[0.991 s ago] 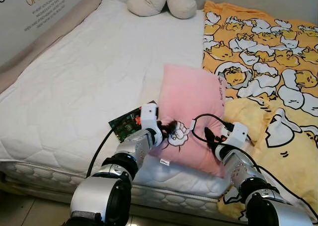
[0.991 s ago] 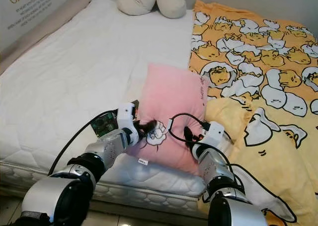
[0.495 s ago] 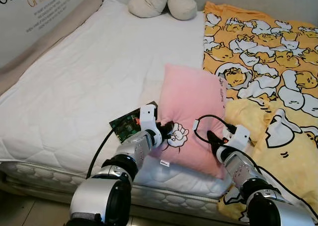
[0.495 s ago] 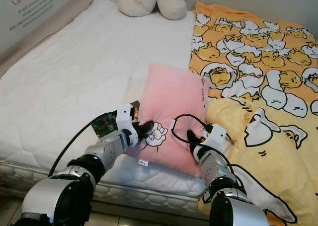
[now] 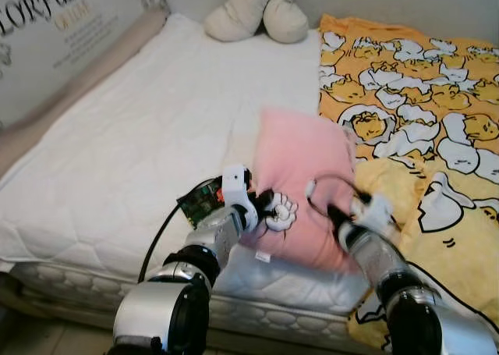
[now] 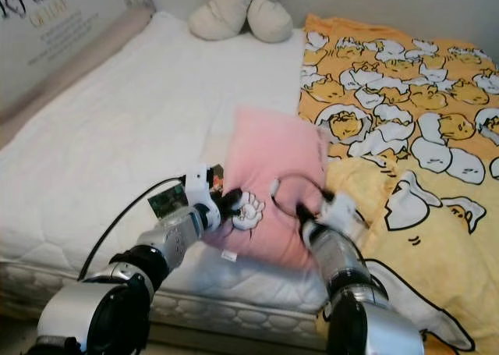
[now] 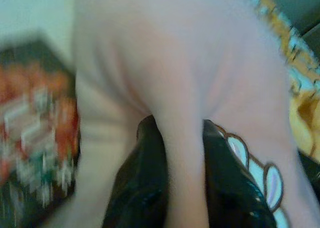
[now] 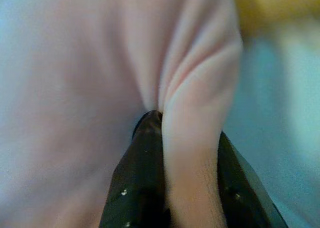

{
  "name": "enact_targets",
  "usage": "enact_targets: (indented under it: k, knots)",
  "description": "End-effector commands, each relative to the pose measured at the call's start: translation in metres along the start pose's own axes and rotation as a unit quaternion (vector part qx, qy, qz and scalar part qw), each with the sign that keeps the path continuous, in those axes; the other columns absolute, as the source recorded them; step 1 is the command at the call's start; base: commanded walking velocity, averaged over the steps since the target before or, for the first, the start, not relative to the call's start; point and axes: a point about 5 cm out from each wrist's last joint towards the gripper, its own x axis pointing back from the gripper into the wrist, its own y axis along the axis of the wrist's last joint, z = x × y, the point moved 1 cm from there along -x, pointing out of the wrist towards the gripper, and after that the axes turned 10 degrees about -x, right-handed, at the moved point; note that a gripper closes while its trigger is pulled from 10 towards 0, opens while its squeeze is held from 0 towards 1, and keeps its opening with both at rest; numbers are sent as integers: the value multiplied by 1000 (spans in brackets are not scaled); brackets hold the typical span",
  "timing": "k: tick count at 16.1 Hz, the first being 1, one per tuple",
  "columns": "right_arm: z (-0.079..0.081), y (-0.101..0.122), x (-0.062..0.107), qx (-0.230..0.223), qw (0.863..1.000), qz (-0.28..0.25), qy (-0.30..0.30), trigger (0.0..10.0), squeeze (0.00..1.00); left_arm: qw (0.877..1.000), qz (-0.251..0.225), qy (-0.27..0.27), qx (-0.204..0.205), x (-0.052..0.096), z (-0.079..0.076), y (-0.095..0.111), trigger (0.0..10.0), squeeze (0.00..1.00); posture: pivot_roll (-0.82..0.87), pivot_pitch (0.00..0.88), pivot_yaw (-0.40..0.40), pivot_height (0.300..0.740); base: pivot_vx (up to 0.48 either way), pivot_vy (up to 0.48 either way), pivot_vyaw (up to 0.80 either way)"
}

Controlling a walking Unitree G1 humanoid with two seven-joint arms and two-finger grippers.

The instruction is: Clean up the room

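**Both claws pinch the pink pillow at the bed's near edge**

Left gripper (image 7: 181, 188) has a fold of the pink pillow (image 5: 300, 175) squeezed between its black fingers (image 7: 142, 188), at the pillow's near left corner by a white cartoon print. Right gripper (image 8: 172, 188) likewise clamps a ridge of the same pillow at its near right corner. The pillow lies on the white mattress (image 5: 132, 136), its far end tilted up, right edge touching the orange blanket (image 5: 421, 97) printed with egg characters that covers the bed's right side. A dark green and red packet (image 5: 199, 202) lies on the mattress, just beside the left wrist and partly under the pillow. A cream plush cushion (image 5: 257, 12) rests at the head of the bed. A lettered wall panel (image 5: 54, 27) runs along the left.
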Motion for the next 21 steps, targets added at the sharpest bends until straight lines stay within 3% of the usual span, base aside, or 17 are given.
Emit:
enact_targets:
  k: [1,2,3,5,6,7,9,10,12,15,19,21]
  knots:
    - [29,22,-6,13,998,-37,58,0,0,997,-58,-28,-39,-4,-9,33,0,0,100,0,40,740,0,0,0]
    - [55,50,-5,66,988,-87,110,0,0,989,-127,-44,-66,-2,-10,68,0,0,102,0,48,740,0,0,0]
    - [71,64,-1,97,978,-115,144,0,0,980,-172,-55,-83,3,-10,89,0,0,103,0,49,740,0,0,0]
    - [83,86,11,166,960,-167,151,0,0,958,-222,-61,-170,14,-9,117,0,0,108,0,46,740,0,0,0]
    - [81,85,12,185,957,-171,146,0,0,953,-230,-59,-186,16,-9,121,0,0,109,0,46,740,0,0,0]
    - [71,74,14,176,960,-174,134,10000,0,951,-245,-54,-182,20,-6,126,10000,0,114,0,42,740,0,0,0]
    - [62,63,13,181,963,-164,115,10000,0,954,-242,-40,-171,18,-2,126,10000,0,113,0,41,740,0,240,0]
    - [61,52,16,205,958,-165,110,10000,0,957,-239,-20,-166,18,2,125,10000,0,107,0,42,740,0,480,0]
    - [61,43,20,215,957,-162,108,10000,0,954,-232,5,-187,18,4,122,10000,0,104,0,40,740,0,480,0]
    - [59,45,20,226,955,-163,104,10000,0,957,-229,23,-176,17,6,116,10000,0,101,0,37,740,0,480,0]
    - [61,52,20,253,948,-164,105,10000,0,961,-216,15,-174,12,-5,100,10000,0,109,0,24,740,0,480,470]
    - [61,55,20,254,947,-166,104,10000,0,966,-208,12,-153,10,-5,97,10000,0,109,0,22,740,0,480,425]
